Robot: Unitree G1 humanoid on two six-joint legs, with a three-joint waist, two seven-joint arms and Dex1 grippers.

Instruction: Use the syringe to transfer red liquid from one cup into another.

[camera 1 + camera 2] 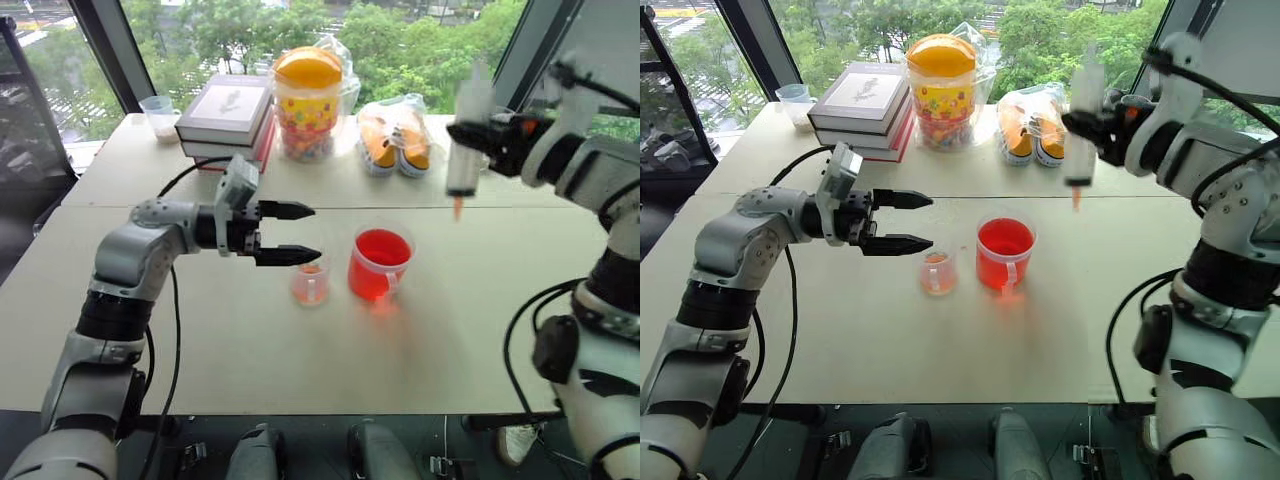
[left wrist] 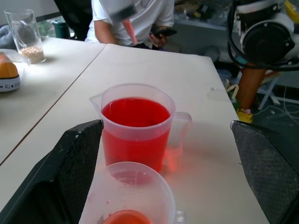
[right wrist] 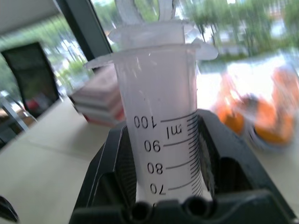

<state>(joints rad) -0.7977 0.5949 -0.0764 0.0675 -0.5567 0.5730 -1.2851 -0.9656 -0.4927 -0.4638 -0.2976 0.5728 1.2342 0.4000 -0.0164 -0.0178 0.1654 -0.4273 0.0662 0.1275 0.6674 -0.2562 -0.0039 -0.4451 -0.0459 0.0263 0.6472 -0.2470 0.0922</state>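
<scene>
The red measuring cup (image 1: pixel 380 264) stood nearly full and the small beaker (image 1: pixel 310 284) beside it held only a little, so most of the transfer remained. The right gripper (image 1: pixel 478 138) clamped the syringe (image 1: pixel 465 150) upright, tip down, above the bench (image 1: pixel 300 350). The left gripper (image 1: pixel 285 233) hovered wide open over the beaker.

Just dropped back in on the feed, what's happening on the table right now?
The right gripper is shut on the syringe, holding it upright in the air with its orange tip down, beyond and to the right of the red measuring cup. The left gripper hangs open just above the small beaker, which holds only a little liquid and stands beside the red cup on the table. The syringe barrel looks empty.
</scene>
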